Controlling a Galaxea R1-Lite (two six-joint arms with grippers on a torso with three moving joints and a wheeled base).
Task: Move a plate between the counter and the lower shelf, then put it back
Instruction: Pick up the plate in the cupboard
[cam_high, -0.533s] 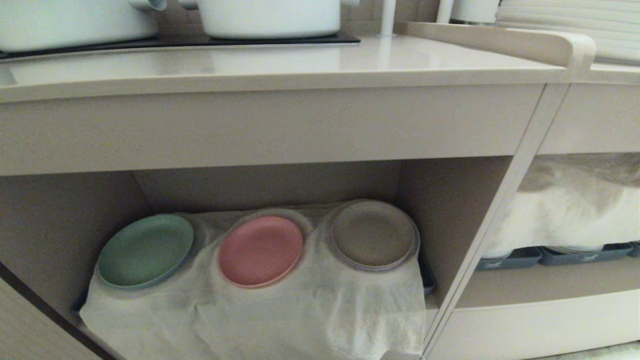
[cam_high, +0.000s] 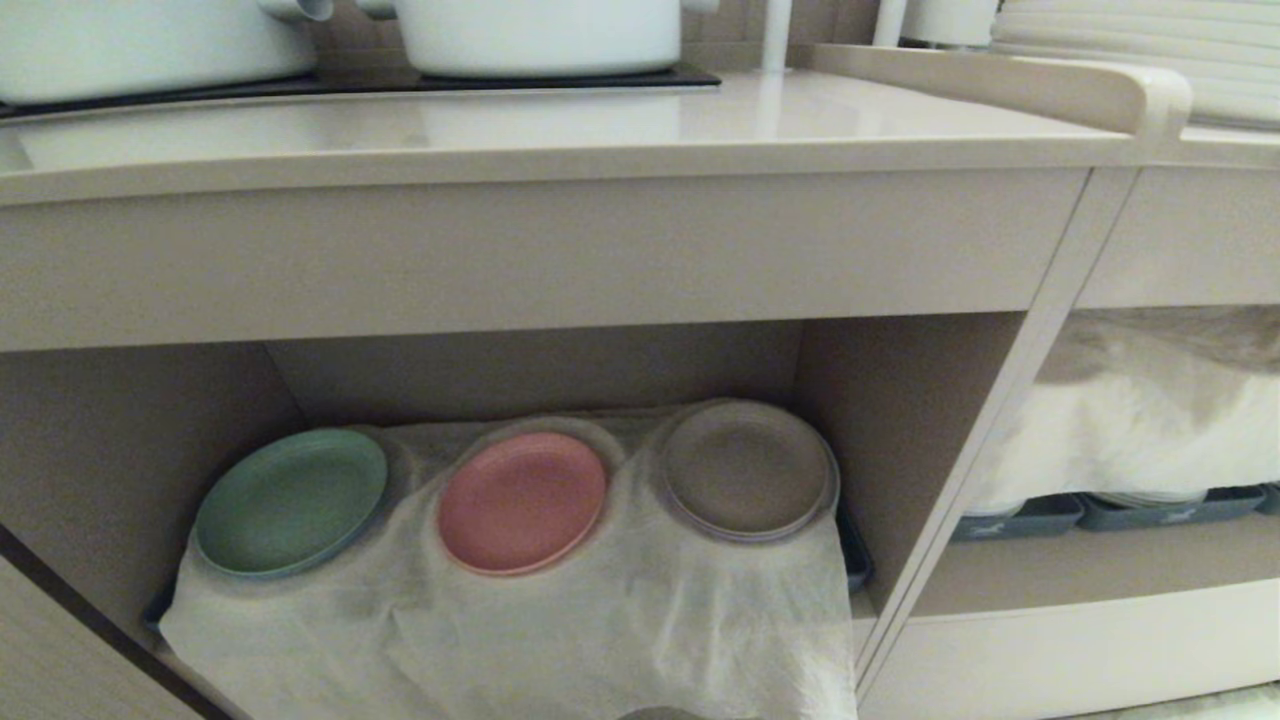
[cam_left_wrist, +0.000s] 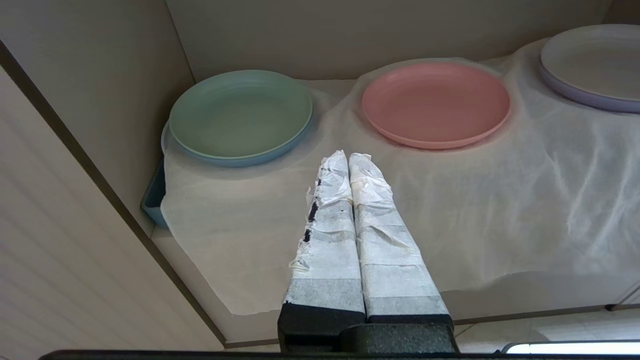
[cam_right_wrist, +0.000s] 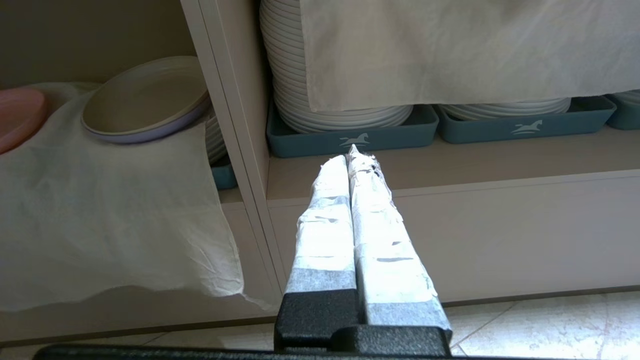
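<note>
Nothing has shifted: the plate (cam_high: 521, 502) rests untouched on the lower shelf (cam_high: 900, 420). Left gripper (cam_left_wrist: 348, 156) and right gripper (cam_right_wrist: 350, 152) hang outside, jaws pressed together, empty.

Three small plates (cam_high: 521, 502), two white pots (cam_high: 540, 35), two tools (cam_left_wrist: 348, 156).

Kitchen: hob (cam_high: 360, 82), pots (cam_high: 540, 35), plates (cam_right_wrist: 340, 112).

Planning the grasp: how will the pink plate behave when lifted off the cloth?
The pink plate looks stiff and probably light. Its shallow rim leaves little to pinch. The thin white cloth beneath may bunch or drag if the plate is pushed.
</note>
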